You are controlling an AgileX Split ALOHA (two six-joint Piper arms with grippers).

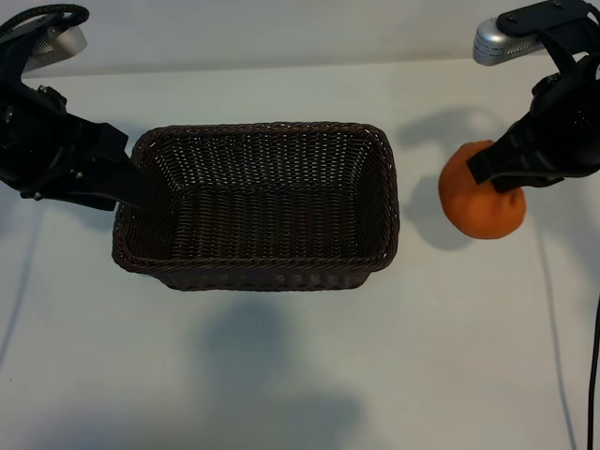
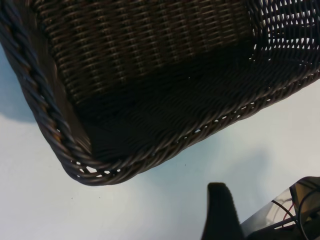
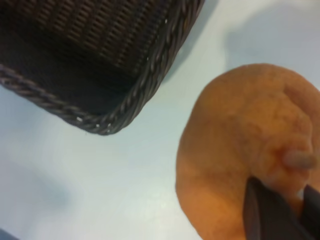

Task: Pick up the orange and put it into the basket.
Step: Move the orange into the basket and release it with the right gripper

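Note:
The orange (image 1: 478,202) hangs to the right of the basket (image 1: 386,211), a dark brown wicker basket standing in the middle of the table with nothing in it. My right gripper (image 1: 500,176) is shut on the orange at its puckered stem end. In the right wrist view the orange (image 3: 235,145) fills the near side, with the dark fingers (image 3: 265,215) pinching it beside the stem. My left gripper (image 1: 131,186) is open at the basket's left wall. In the left wrist view only one finger (image 2: 220,210) shows, over bare table next to a basket corner (image 2: 95,172).
The white table (image 1: 300,375) stretches in front of the basket and between it and the orange. A dark cable (image 1: 592,375) runs down the right edge, and a cable's thin shadow (image 1: 21,300) lies at the left.

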